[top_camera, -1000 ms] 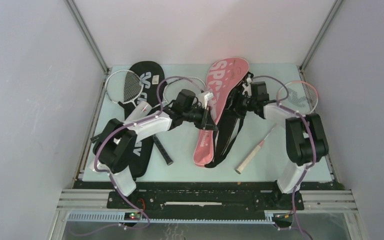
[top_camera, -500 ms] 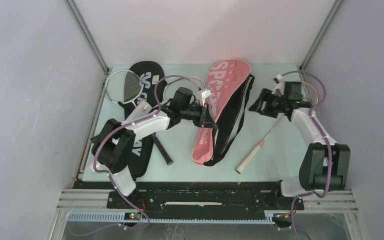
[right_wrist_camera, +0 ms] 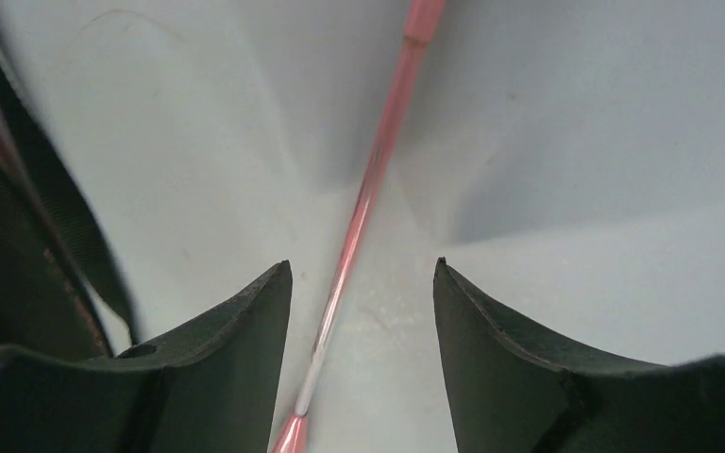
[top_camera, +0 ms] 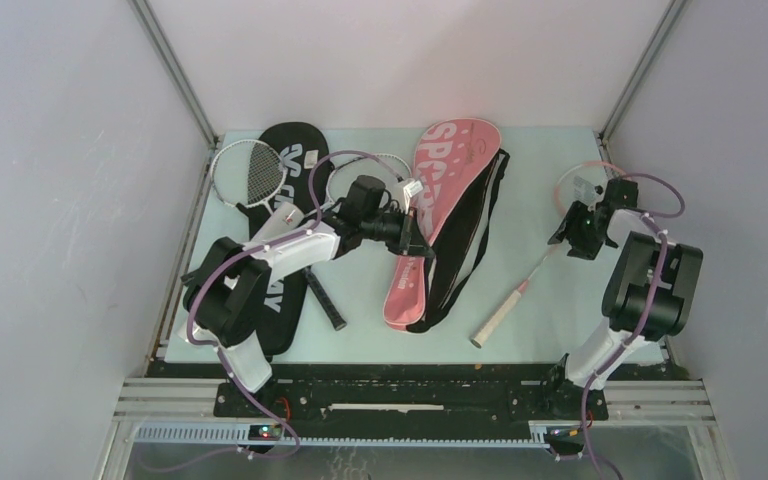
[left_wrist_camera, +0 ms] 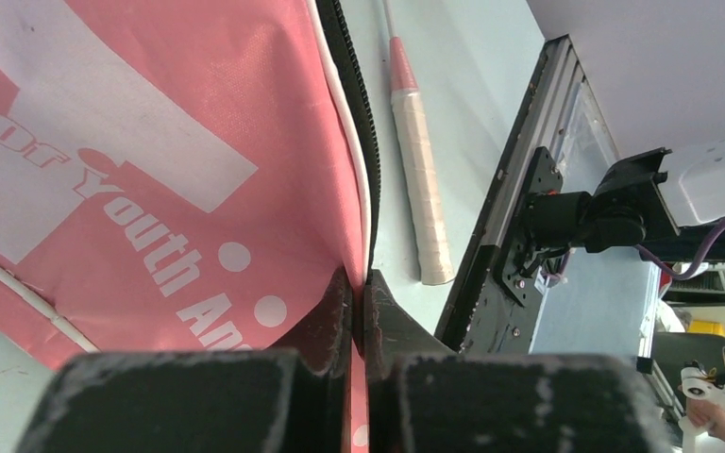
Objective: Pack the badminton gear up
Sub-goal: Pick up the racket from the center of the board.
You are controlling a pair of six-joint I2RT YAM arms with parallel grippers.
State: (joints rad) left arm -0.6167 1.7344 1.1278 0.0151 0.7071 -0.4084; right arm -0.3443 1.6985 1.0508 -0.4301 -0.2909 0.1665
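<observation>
Room: plain grey walls (top_camera: 390, 60), metal frame posts (top_camera: 175, 75) | Surface: I've got a pale green bench (top_camera: 550, 320), pink SPORT cover (top_camera: 440, 190) lying mid-bench, black cover (top_camera: 285, 150) far left | left fingers (left_wrist_camera: 340, 307): pinching the pink cover's edge | right fingers (right_wrist_camera: 245, 330): spread astride the pink racket shaft (right_wrist_camera: 368, 189), right side, not gripping

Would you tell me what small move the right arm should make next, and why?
Probably close the right gripper on the pink racket at its shaft, lowering slightly first if needed. Its open fingers straddle the shaft, which runs nearly centred between them on the table, while the left gripper is shut on the edge of the pink cover.
</observation>
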